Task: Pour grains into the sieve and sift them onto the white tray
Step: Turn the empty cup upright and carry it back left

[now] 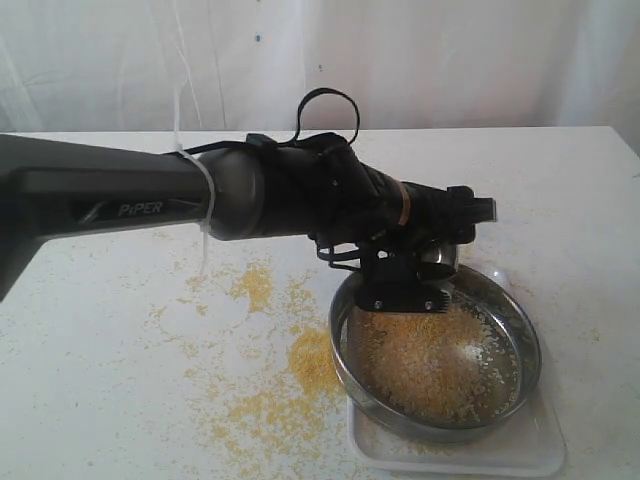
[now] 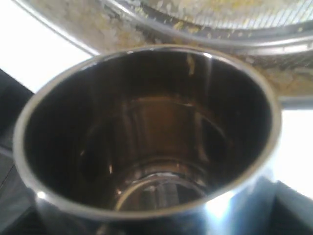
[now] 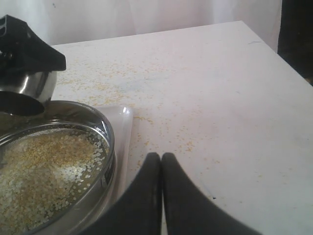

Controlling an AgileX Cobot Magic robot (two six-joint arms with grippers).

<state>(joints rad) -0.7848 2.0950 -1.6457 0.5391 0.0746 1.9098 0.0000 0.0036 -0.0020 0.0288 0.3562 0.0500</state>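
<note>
Apparently clamped on a steel cup [image 2: 146,147], the left pincer [image 1: 432,265] hangs over the sieve [image 1: 440,428]

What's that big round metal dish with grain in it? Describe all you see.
It is a sieve: round, shallow, with a shiny steel wall and fine mesh floor. It sits on a white tray, and a layer of yellow-beige grains covers most of the mesh. A tilted steel cup hangs over its far rim.
</note>
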